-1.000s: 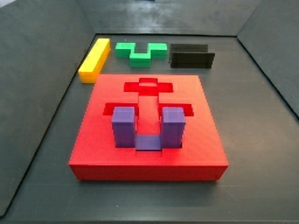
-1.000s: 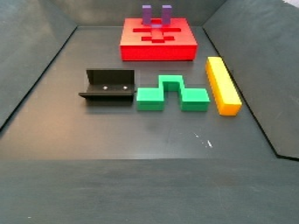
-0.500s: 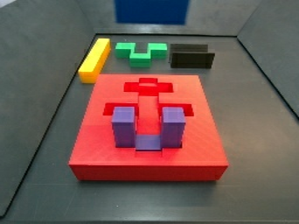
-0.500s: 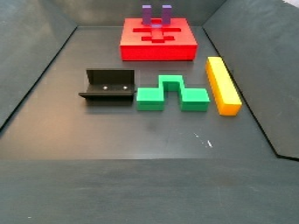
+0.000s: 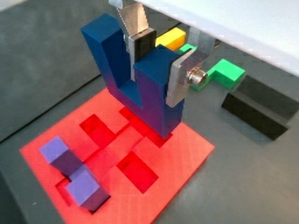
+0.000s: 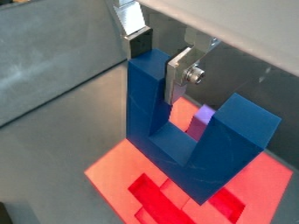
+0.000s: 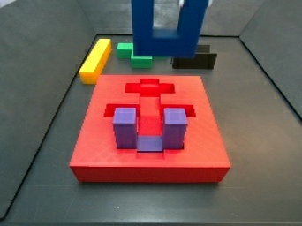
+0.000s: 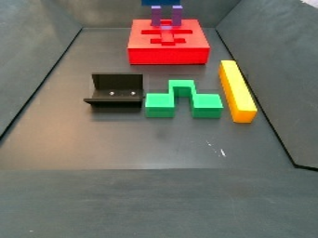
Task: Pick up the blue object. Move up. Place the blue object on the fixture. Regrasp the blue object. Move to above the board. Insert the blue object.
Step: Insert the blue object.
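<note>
The blue object point(image 5: 117, 61) is a dark blue U-shaped block hanging with its prongs up and its bar down. My gripper point(image 5: 158, 59) is shut on one prong, which sits between the dark pad and the silver plate, as the other wrist view also shows for the gripper point(image 6: 158, 61) and the blue object point(image 6: 222, 140). In a side view the blue object point(image 7: 165, 42) hovers above the far edge of the red board point(image 7: 94, 141); in the other side view only its underside point(image 8: 165, 3) shows. The black fixture point(image 7: 195, 60) stands beyond the board, with nothing on it point(image 8: 114, 91).
A violet U-shaped block point(image 7: 147, 128) sits in the board's near slot point(image 5: 70, 166). A green notched block point(image 8: 184, 99) and a yellow bar point(image 8: 236, 90) lie on the dark floor beside the fixture. Grey walls enclose the floor.
The blue object has come down into a side view from the top edge. It was absent a second ago, only its bar showed half a second ago, and now it hangs lower over the board.
</note>
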Tool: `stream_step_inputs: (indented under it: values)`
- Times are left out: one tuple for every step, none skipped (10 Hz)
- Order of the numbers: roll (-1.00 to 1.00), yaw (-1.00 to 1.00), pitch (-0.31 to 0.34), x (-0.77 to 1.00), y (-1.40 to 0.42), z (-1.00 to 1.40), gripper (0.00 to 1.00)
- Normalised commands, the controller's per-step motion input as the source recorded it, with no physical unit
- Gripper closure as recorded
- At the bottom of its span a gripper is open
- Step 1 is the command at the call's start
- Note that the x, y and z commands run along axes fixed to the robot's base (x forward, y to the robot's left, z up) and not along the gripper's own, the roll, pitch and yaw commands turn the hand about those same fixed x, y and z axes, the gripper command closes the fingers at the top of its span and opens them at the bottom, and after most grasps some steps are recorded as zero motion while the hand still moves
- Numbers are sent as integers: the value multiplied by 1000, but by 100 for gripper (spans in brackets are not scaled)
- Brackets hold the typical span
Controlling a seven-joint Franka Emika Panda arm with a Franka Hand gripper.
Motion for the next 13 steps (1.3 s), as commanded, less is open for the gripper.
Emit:
stream_step_inputs:
  values:
    - [-179, -46, 26, -40, 334, -477, 100]
    - [-347, -91, 40, -26, 463, -357, 100]
    - [-404, -126, 30, -11, 397, -263, 100]
    - [-357, -11, 0, 0, 209, -146, 100]
    - [-204, -17, 0, 0, 6, -274, 100]
    - [-214, -29, -49, 0, 0, -306, 100]
    - [-299, -117, -154, -6, -29, -254, 100]
    - [-294, -94, -141, 0, 0, -226, 100]
    - [-291, -83, -140, 0, 0, -217, 100]
    - [-283, -71, -137, 0, 11, -237, 100]
    - [-204, -17, -91, 0, 74, -209, 100]
    - [-87, 0, -109, 0, 37, -291, 100]
    - [43, 0, -120, 0, 46, -406, 100]
